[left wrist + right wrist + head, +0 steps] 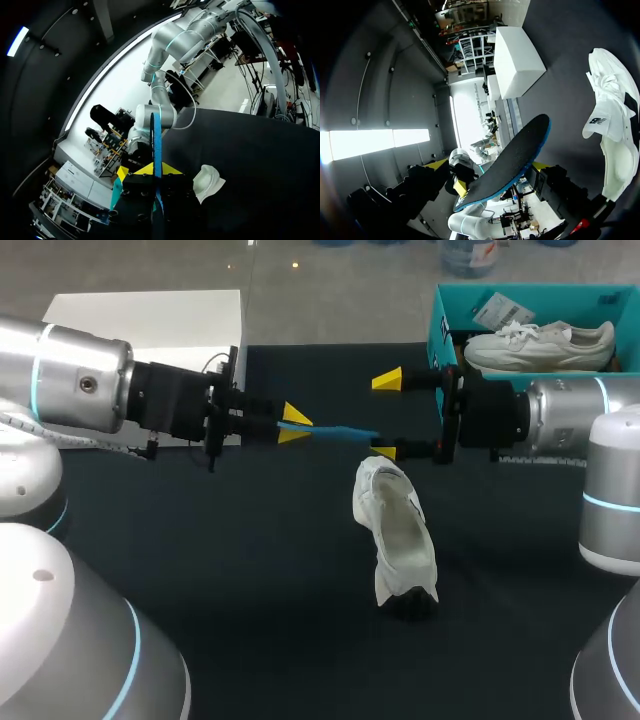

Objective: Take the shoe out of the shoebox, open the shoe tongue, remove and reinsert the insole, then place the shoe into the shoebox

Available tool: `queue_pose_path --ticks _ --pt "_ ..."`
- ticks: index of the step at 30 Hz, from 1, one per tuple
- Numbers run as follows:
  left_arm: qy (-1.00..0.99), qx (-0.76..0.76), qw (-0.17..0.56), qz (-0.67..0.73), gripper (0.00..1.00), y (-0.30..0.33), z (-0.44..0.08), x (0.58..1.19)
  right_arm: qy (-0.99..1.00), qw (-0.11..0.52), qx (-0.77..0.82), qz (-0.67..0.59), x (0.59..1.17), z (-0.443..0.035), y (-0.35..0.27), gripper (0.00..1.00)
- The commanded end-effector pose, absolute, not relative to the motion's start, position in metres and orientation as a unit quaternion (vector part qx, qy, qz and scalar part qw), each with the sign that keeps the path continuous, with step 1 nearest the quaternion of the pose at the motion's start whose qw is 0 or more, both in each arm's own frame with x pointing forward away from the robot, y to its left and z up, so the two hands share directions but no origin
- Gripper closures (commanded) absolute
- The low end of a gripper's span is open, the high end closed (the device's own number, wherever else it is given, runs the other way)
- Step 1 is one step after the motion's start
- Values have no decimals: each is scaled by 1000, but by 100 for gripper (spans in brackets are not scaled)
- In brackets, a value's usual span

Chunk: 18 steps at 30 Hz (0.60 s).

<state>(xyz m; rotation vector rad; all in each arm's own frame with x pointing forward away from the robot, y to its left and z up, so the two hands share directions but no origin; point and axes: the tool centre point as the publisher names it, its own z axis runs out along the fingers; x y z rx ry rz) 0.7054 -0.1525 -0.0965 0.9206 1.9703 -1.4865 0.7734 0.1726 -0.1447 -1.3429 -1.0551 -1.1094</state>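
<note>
Left end effector [293, 422] pinches a thin, dark, blue-edged insole [335, 431].

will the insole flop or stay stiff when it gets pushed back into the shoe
Probably fairly stiff: the insole juts almost straight from the left gripper, pinched at one end. Being thin, it may bend against the shoe.

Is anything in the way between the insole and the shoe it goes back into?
Nothing visible lies between them. The left claw holds the insole in the air; the shoe lies close by, its opening uncovered. Only the open right claw is near, around the insole's far end.
</note>
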Motion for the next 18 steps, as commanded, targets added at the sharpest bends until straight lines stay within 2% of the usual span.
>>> queue_pose_path --ticks 1,8,9,10,11,18 --pt "722 343 249 -547 100 -180 -102 714 -441 524 -563 -463 773 -145 174 0" --pt "721 352 250 -542 100 -193 -105 715 -441 524 -563 -463 773 -145 174 0" --pt "721 353 250 -542 100 -194 -105 714 -441 524 -563 -463 773 -145 174 16" --pt "721 354 250 -541 100 -195 -105 714 -441 524 -563 -463 773 -145 174 87" --pt "721 354 250 -541 100 -196 -106 714 -441 524 -563 -463 773 -145 174 100" --pt "726 351 257 -532 100 -189 -108 715 -441 524 -563 -463 773 -145 174 100"
